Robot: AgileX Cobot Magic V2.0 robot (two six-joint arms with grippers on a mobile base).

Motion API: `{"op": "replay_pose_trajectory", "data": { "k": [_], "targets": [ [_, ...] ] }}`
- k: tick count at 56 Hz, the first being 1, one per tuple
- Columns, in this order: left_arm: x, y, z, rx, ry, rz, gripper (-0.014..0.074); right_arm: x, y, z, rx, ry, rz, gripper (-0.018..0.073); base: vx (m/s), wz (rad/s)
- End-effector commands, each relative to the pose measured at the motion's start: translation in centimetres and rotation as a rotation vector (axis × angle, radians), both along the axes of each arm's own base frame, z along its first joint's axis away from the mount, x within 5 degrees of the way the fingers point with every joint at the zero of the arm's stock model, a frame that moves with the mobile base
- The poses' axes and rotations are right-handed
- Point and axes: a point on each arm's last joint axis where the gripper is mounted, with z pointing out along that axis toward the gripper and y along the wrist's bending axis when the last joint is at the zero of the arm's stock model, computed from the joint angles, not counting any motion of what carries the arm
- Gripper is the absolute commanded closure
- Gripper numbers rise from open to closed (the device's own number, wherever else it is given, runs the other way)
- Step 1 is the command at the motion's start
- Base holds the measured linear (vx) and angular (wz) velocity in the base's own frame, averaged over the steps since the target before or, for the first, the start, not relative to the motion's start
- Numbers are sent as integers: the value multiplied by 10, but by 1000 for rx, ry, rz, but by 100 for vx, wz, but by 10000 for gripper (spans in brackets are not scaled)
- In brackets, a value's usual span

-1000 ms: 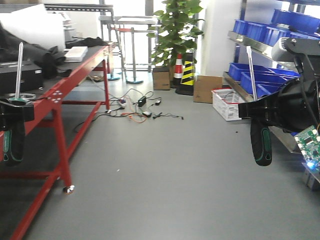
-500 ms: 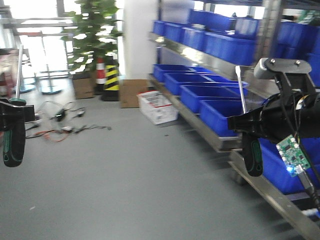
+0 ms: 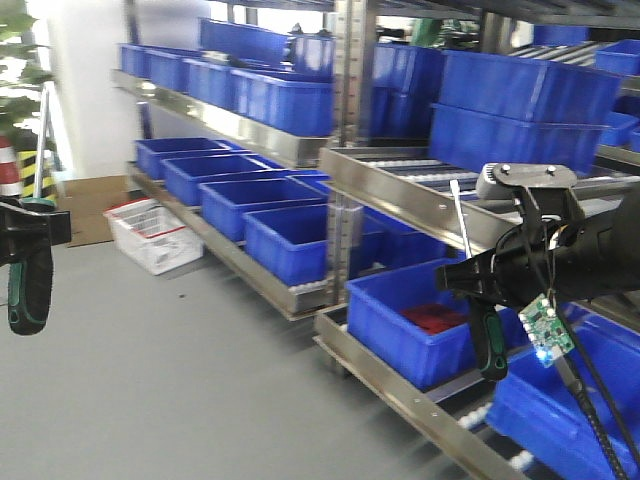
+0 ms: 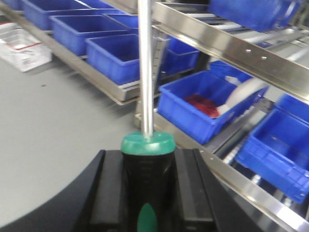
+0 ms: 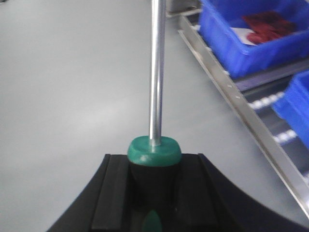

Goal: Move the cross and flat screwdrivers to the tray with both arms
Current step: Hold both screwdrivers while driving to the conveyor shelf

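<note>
Facing steel racking [image 3: 400,180] of deep blue plastic bins [image 3: 290,240]; dull-grey metal tray nowhere in view. Carried shaft-up, presumably for steady transit: black-and-green steel-shafted screwdriver [image 3: 28,295] clamped in left gripper [image 3: 28,228] fingers, twin [image 3: 489,345] likewise in right gripper [image 3: 485,285]. Since half a second ago: swung right, racking nearer.

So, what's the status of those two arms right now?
Left gripper shut on one screwdriver, shaft up. Right gripper shut on the other screwdriver, likewise. Tray not in sight; blue bins on metal shelves ahead.
</note>
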Motion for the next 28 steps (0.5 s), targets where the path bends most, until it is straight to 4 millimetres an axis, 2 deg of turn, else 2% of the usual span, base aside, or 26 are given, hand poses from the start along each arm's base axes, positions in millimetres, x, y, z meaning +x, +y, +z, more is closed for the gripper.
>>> {"op": "replay_pose_trajectory", "data": {
  "k": [1,6,20,28],
  "targets": [
    [-7,1,24,-40,-137,14,603,0,-1,27,28,-150,-8,568,26,-53],
    [-7,1,24,-40,-138,14,603,6,-1,30,20,-226,-10,568,25,-53],
    [-7,1,24,-40,-138,14,603,6,-2,31,16,-231,-10,568,22,-56],
    [-7,1,24,-40,-138,14,603,6,1,33,75,-237,-21,568,21,-65]
  ]
}}
